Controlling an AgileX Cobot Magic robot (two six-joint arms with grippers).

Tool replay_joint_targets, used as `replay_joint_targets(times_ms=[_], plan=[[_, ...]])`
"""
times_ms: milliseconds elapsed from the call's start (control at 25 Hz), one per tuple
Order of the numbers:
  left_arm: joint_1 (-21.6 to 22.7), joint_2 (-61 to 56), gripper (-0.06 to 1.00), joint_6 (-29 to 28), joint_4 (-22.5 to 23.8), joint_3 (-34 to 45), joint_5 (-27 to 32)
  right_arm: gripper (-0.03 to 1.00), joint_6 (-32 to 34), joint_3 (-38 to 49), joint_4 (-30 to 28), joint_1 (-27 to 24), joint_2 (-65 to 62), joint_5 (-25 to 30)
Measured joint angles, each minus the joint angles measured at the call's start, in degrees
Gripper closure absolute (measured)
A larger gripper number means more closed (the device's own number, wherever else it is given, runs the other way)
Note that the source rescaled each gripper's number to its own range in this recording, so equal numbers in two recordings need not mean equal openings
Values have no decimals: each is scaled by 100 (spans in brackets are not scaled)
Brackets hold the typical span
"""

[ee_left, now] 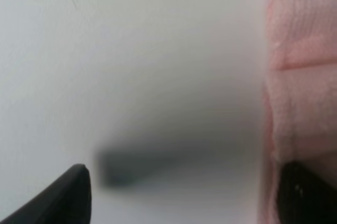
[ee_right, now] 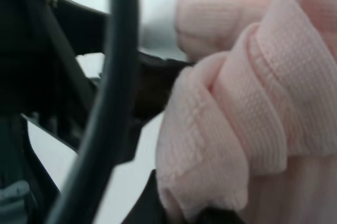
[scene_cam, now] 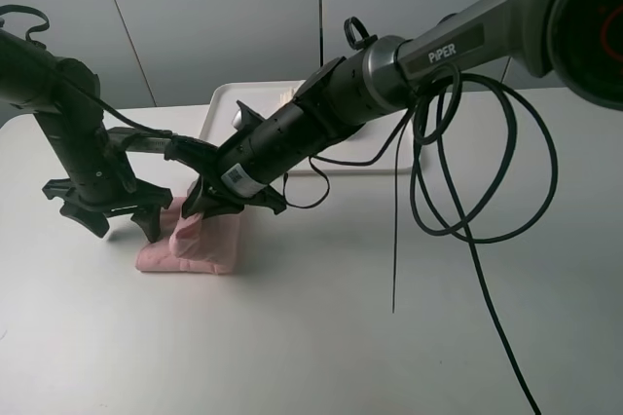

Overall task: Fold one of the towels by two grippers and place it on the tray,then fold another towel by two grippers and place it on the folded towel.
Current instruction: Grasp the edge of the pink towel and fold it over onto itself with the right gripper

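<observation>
The pale pink towel lies folded on the table at the left, with one fold pinched up into a ridge. My right gripper reaches across from the right and is shut on that raised fold; the right wrist view shows the bunched pink towel close up. My left gripper stands open just left of the towel, one finger at its edge. In the left wrist view the left gripper spans bare table, with the pink towel at one fingertip. The white tray lies behind, with a sliver of the cream-white towel showing.
The right arm crosses over the tray and hides most of it. Its black cables hang in loops down to the table at centre right. A grey wall stands behind the table.
</observation>
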Motion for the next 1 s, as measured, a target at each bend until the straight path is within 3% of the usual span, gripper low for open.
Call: replay_joint_targets(times_ms=[440, 680, 1000], plan=[[0, 0, 2, 61, -25, 0, 17, 92, -224, 0, 310, 190, 0, -490], [38, 0, 2, 589, -329, 0, 55, 92, -265, 0, 310, 227, 0, -533], [227, -136, 2, 873, -639, -49, 228, 92, -278, 0, 310, 227, 0, -533]])
